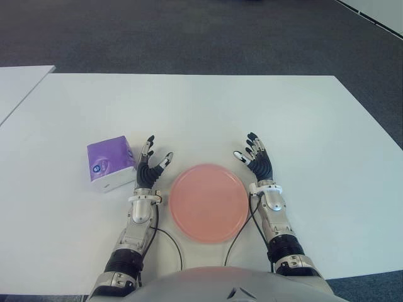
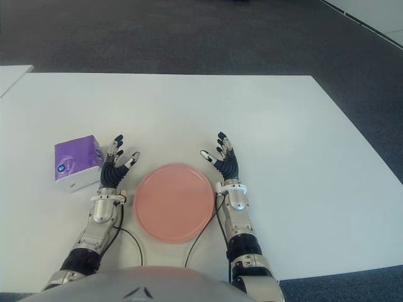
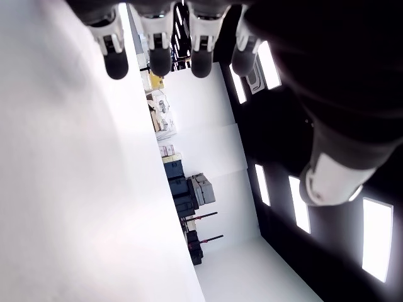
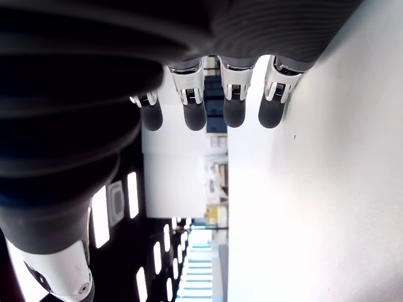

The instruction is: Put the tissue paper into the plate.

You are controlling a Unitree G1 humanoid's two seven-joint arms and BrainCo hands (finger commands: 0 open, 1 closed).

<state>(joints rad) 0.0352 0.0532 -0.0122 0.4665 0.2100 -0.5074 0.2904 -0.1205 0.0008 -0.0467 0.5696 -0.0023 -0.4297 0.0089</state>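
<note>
Left hand [image 1: 148, 167] and right hand [image 1: 256, 162], both spread and empty, flank the pink plate [image 1: 209, 202]; the purple tissue pack [image 1: 111, 163] lies ungrasped just beside the left, suggesting it will reach.

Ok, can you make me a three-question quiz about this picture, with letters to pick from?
1. Where is the tissue pack?
A. on the plate
B. on the table, left of the left hand
C. in the right hand

2. What colour is the plate?
A. pink
B. green
C. blue

3. What are the hands doing?
A. both holding something
B. one holding the pack
C. both open and empty

Answers: 1 B, the pack sits on the white table beside the left hand. 2 A, it looks pink. 3 C, the left hand and right hand show spread fingers holding nothing.
</note>
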